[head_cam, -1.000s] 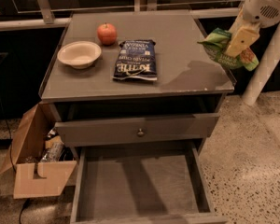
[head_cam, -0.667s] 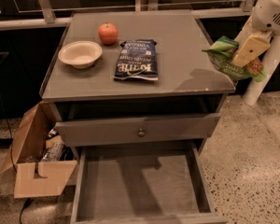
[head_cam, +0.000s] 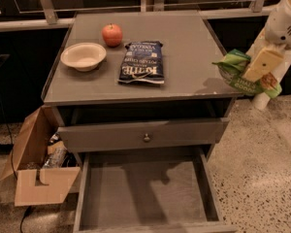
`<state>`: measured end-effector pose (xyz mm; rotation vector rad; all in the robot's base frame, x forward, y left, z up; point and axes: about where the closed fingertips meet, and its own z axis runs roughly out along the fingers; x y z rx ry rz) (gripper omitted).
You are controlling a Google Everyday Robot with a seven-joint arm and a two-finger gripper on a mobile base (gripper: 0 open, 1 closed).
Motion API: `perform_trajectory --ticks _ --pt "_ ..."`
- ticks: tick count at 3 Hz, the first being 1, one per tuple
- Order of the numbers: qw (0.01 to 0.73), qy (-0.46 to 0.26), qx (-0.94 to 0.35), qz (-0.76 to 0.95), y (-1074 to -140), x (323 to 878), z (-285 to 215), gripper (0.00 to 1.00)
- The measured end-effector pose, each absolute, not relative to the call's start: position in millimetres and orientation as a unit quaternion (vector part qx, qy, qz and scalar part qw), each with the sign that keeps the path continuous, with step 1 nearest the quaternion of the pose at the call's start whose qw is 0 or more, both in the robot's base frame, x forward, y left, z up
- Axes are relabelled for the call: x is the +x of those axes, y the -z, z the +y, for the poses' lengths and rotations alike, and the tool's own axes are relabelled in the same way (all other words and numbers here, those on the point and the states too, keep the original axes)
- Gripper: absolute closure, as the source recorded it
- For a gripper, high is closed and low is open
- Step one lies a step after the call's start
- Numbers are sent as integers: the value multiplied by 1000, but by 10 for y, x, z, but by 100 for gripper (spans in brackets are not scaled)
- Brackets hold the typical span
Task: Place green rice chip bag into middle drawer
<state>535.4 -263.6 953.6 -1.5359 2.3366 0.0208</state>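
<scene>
Grey flat tabletop (head_cam: pixel 184 28) carries three items: a red round apple (head_cam: pixel 112 34) at the rear, a cream shallow bowl (head_cam: pixel 83 56) near it, and a dark blue Kettle chip bag (head_cam: pixel 141 62) lying flat at centre. Just off the right edge, the pincer (head_cam: pixel 259 67) grips a bright green crinkly snack bag (head_cam: pixel 231 61).

the arm (head_cam: pixel 287 18) is a smooth, rounded white housing, glossy and cream-tinged in this light, with a small patch of dark vent slits on its side. the gripper (head_cam: pixel 252 72) below it sits at about 3 o'clock, just off the right edge of the worktop (head_cam: pixel 184 76). one of its fingers (head_cam: pixel 263 62) shows as a flat, pale yellow slab, narrower toward the tip.
</scene>
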Motion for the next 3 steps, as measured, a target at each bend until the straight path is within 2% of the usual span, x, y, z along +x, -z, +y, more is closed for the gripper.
perform_trajectory --ticks 2,3 --pt "119 -59 -545 828 -9150 4625 -2381 100" --pt "116 -61 -546 828 -9101 4609 -2366 100"
